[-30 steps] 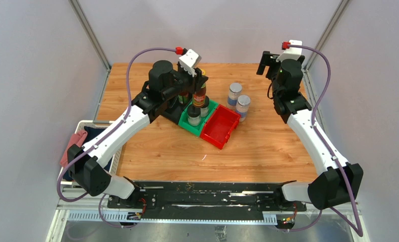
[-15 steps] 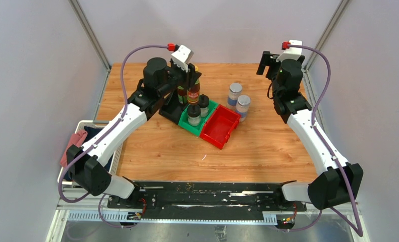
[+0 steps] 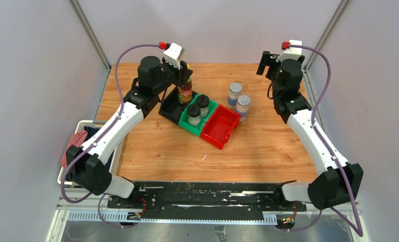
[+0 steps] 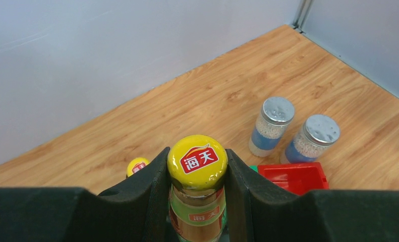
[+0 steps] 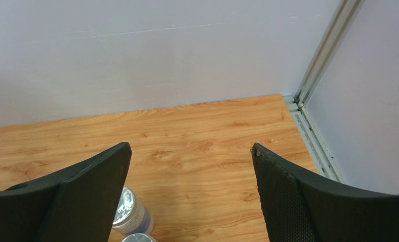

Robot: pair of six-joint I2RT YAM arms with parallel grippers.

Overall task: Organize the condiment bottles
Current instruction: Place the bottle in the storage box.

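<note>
- While the left gripper [image 4: 197, 155] stood clamped on the neck of a dark brown glass bottle with a yellow cap [image 3: 186, 94], that bottle hung upright. Its long axis was vertical, straight beneath the fingers, just left of the green plastic bin [image 3: 211, 109] and over the black plastic bin [image 3: 168, 108].
- By my judgement the coming move was further left, then down into the black bin, where a second yellow-capped brown bottle [image 4: 137, 166] seemed to stand; the left arm was much the nearer.
- Two squat clear bottles with black caps [image 3: 193, 115] sat inside the green bin, and two silver-lidded shakers with blue labels [image 3: 234, 94] stood just right of it.
- Well right of the green bin, past the shakers, the right gripper [image 5: 189, 151] hung with its jaws wide apart, holding nothing.
- Compared with a second earlier, the held bottle had travelled leftward from above the green bin's far edge; the right arm had not moved.
</note>
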